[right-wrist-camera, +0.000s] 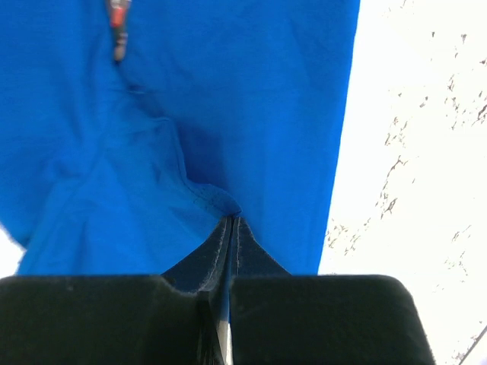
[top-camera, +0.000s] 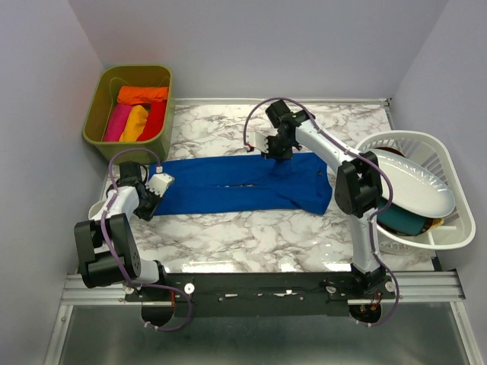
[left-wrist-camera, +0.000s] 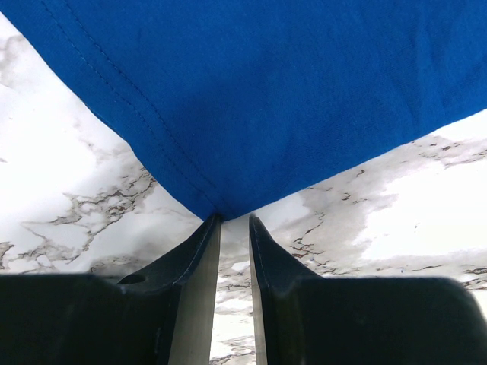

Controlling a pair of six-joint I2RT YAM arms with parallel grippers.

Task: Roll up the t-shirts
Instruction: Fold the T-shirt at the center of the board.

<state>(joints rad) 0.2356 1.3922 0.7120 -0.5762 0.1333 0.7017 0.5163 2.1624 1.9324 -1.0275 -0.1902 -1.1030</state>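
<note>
A royal-blue t-shirt (top-camera: 243, 185) lies folded into a long strip across the marble table. My left gripper (top-camera: 157, 187) is at its left end. In the left wrist view its jaws stand a narrow gap apart, the left gripper (left-wrist-camera: 234, 218) touching the shirt's corner (left-wrist-camera: 221, 205), which lies flat on the table. My right gripper (top-camera: 277, 150) is at the strip's far edge, right of the middle. In the right wrist view the right gripper (right-wrist-camera: 233, 218) is shut on a pinched fold of the blue cloth (right-wrist-camera: 205, 194). A bit of print shows in the slit along the strip's middle.
An olive-green bin (top-camera: 103, 99) at the back left holds rolled shirts in orange, pink, yellow and red. A white slatted basket (top-camera: 449, 236) at the right edge holds a white piece and teal and dark cloth. Grey walls close in the table.
</note>
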